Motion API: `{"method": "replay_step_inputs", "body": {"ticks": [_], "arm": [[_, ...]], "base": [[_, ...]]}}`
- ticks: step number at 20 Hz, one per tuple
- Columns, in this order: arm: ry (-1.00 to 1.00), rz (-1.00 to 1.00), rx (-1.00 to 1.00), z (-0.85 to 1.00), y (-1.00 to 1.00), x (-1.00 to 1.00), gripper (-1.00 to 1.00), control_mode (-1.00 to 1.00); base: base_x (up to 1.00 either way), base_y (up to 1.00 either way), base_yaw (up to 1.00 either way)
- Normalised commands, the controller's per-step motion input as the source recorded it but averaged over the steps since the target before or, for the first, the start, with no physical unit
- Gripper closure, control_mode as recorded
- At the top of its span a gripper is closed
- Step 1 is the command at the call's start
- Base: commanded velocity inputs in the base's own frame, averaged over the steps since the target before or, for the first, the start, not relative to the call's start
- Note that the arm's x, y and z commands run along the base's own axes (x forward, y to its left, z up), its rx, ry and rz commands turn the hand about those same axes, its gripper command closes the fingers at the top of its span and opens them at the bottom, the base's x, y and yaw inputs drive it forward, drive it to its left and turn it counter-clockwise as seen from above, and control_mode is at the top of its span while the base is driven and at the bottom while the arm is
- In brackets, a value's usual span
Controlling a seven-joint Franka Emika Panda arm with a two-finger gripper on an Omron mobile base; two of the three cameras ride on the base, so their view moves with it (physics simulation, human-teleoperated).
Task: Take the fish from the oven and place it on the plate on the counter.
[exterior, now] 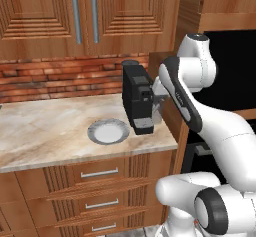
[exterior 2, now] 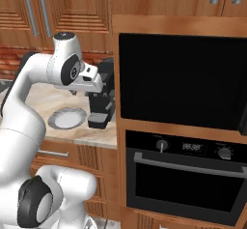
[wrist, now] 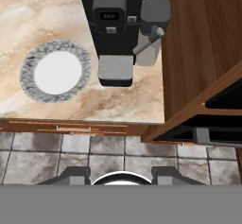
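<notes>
The oven (exterior 2: 185, 179) is built into the wooden surround, right of the counter (exterior: 40, 126). Its black door is shut under a knobbed control strip (exterior 2: 193, 147), so the racks and the fish are hidden. The plate (exterior: 108, 131), grey-rimmed with a white centre, lies bare on the counter near the front edge, also visible as plate (exterior 2: 67, 118) and plate (wrist: 56, 72). My gripper (wrist: 120, 176) hangs above the counter's front right corner, close to the coffee machine (exterior: 137, 98), and looks straight down. Its fingers (wrist: 71, 175) stand wide apart with nothing between them.
The black coffee machine (wrist: 113, 29) stands just right of the plate, against the wooden oven surround (wrist: 198, 43). A plain black glass panel (exterior 2: 178, 78) sits above the oven. Wooden drawers with bar handles (exterior: 100, 173) run below the counter, over a tiled floor (wrist: 71, 147).
</notes>
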Motion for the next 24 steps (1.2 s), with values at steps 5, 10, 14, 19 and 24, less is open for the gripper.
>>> {"method": "replay_step_inputs", "body": {"ticks": [5, 10, 14, 19, 24], "arm": [[0.03, -0.04, 0.0, -0.12, 0.12, 0.0, -1.0, -1.0], [0.02, -0.05, 0.0, -0.11, 0.09, 0.0, -1.0, -1.0], [0.01, -0.08, 0.0, -0.1, 0.01, 0.0, -1.0, -1.0], [0.0, -0.23, 0.14, -0.07, -0.19, 0.0, -1.0, -1.0], [-0.03, -0.4, 0.28, 0.0, -0.63, -0.1, -1.0, -1.0]], "base": [[0.0, 0.0, 0.0], [0.0, 0.0, 0.0], [0.0, 0.0, 0.0], [0.0, 0.0, 0.0], [0.0, 0.0, 0.0]]}}
